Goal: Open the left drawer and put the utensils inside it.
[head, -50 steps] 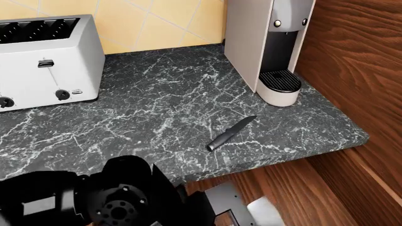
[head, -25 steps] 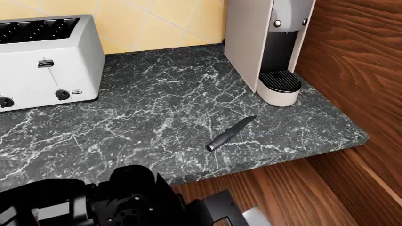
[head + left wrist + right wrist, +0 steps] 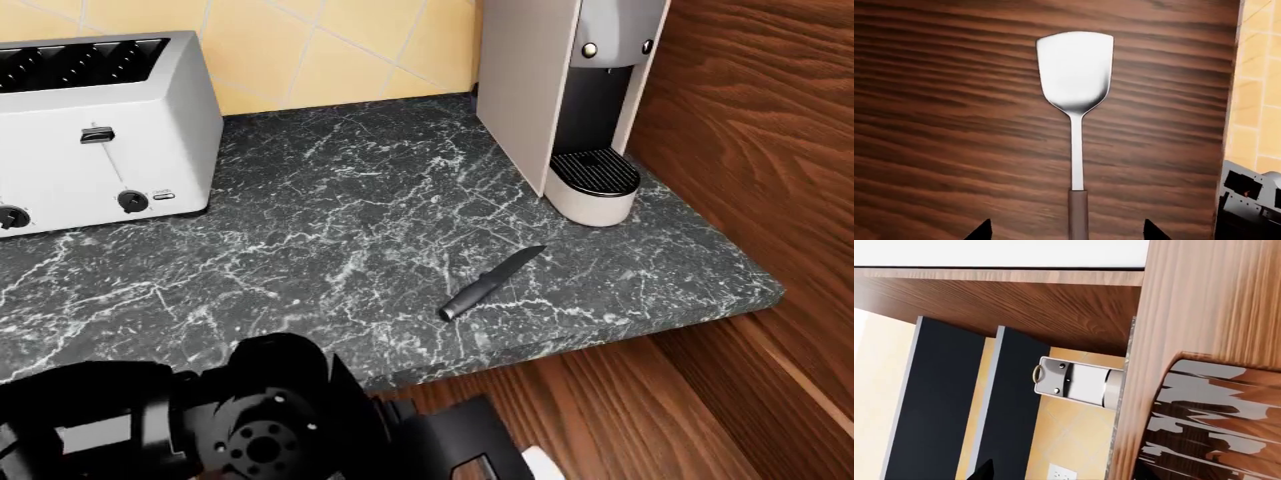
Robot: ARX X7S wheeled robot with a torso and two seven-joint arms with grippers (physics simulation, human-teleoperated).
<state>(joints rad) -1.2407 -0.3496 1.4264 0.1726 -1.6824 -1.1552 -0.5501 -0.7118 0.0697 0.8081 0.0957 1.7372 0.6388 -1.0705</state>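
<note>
Left gripper (image 3: 1066, 233): fingertips (image 3: 981, 233) stand wide apart, and the slim brown handle runs between them touching neither, so I read the jaws as open and the spatula (image 3: 1076, 75) as let go. It has a flat pale-silver blade with a squared end and a thin metal neck going into dark wood. It lies against plain brown boards with a strong streaky grain, which I judge to be the floor of the left drawer (image 3: 941, 125), already open; its front and bar handle are not in view. From the head, my left arm's black bulk sits higher than half a second ago, and the pale blade tip has slid nearly out of the picture's lower edge. That makes one utensil delivered, by my reckoning. Right gripper (image 3: 1062, 474): only one dark tip shows clearly, so I cannot tell its state. Further out on the grey, white-veined marble counter (image 3: 334, 230), the knife (image 3: 490, 283) has not shifted; it is all dark, slim and pointed, near the front edge, and still to fetch. Beyond it are the coffee machine (image 3: 534, 90), the boxy white toaster (image 3: 100, 140) and yellow wall tile.
</note>
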